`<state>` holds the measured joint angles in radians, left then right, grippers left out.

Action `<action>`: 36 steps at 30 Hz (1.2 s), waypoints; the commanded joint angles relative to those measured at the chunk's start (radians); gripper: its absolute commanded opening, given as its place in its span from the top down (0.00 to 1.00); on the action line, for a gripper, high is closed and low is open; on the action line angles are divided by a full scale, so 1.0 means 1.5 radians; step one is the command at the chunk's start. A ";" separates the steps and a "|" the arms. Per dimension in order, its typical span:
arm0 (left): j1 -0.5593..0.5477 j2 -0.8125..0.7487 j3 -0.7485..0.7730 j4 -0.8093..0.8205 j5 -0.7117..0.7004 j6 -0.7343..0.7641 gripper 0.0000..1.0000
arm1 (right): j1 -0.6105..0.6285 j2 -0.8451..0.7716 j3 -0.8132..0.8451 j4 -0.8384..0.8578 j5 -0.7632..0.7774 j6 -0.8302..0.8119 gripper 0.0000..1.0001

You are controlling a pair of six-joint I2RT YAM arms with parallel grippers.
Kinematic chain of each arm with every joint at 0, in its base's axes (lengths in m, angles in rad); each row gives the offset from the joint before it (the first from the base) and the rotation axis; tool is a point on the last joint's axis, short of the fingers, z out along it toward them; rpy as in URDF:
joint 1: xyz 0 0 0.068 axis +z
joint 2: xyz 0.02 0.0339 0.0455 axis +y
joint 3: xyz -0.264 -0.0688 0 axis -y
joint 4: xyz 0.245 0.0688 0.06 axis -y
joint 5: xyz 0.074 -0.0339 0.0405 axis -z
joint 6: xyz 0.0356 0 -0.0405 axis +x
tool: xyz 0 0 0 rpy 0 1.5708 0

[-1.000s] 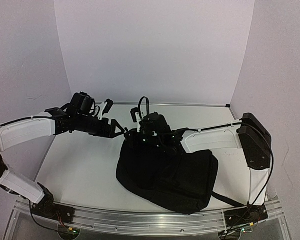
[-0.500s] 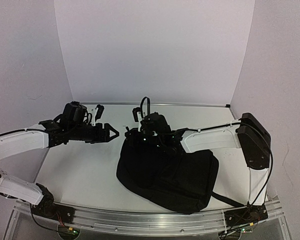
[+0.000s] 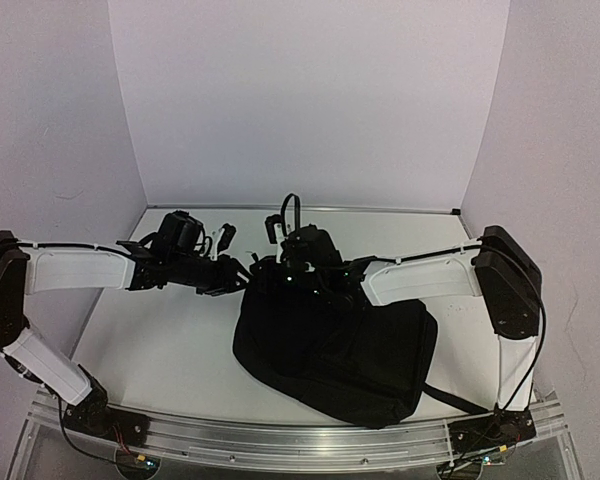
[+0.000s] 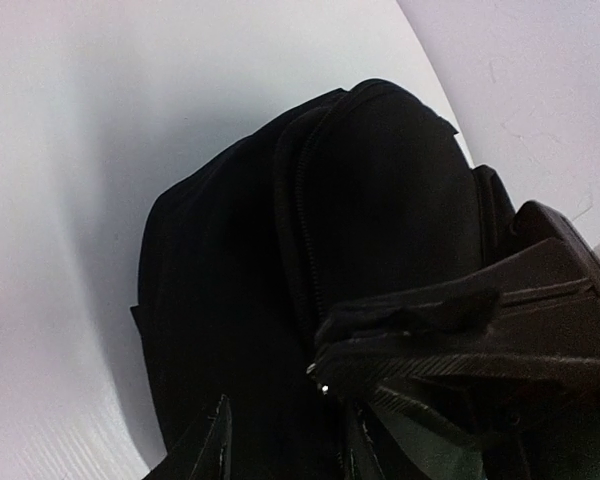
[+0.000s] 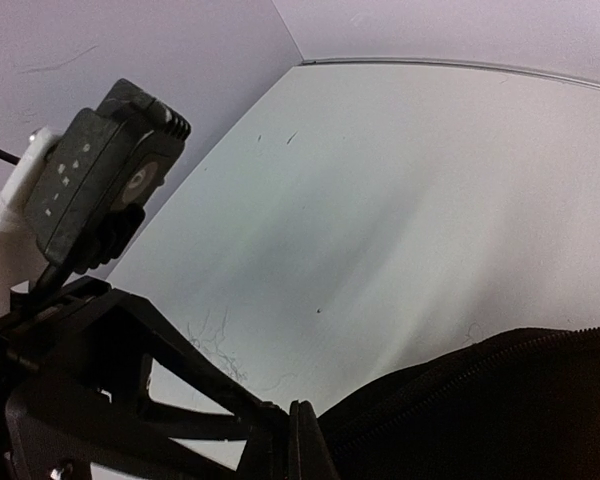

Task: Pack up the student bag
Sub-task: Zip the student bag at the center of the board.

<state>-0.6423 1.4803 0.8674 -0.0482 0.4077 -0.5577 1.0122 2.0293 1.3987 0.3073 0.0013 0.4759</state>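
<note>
Top external view, from the left: the left gripper (image 3: pixel 242 272) reaches in over the middle of the table (image 3: pixel 160 340) and sits at the far left corner of the student bag (image 3: pixel 330 350). In the left wrist view its fingers (image 4: pixel 218 445) stand part-way apart with black fabric between them. Whether they have pinched that fabric cannot be told.

Just to its right, the right gripper (image 3: pixel 278 270) is at the bag's far edge. Its jaws are fully closed, and the left wrist view shows what looks like a thin fold of the bag's fabric caught in them.

The bag lies flat at the centre of the table, spreading toward the near edge and the right side, with a shoulder strap (image 3: pixel 450 397) trailing to the near right corner.

The step in hand appears to be opening the bag, with both arms taking hold of its top end. Next, the left fingers likely need a firm pinch on the fabric or a zip pull beside the zipper line (image 4: pixel 300 220). The two grips could then draw apart.

The bag is the only container. Its mouth looks closed, and nothing of its inside shows.
</note>
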 commanded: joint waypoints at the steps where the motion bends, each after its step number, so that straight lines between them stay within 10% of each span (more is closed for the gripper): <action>1: -0.012 0.016 0.035 0.048 0.021 -0.006 0.82 | -0.008 -0.016 0.023 0.042 0.049 -0.005 1.00; 4: -0.019 0.011 0.033 0.048 0.023 -0.012 0.96 | -0.007 -0.028 0.027 0.023 0.100 -0.009 1.00; 16: -0.031 -0.044 -0.020 0.008 -0.011 -0.036 1.00 | -0.035 -0.062 0.044 -0.055 0.242 -0.007 1.00; 36: -0.031 -0.067 -0.039 -0.004 -0.013 -0.033 0.99 | -0.089 -0.076 0.035 -0.046 0.038 0.012 1.00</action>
<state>-0.6888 1.4128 0.8349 0.0174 0.3450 -0.6041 0.9738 1.9747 1.4246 0.1948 -0.0033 0.5022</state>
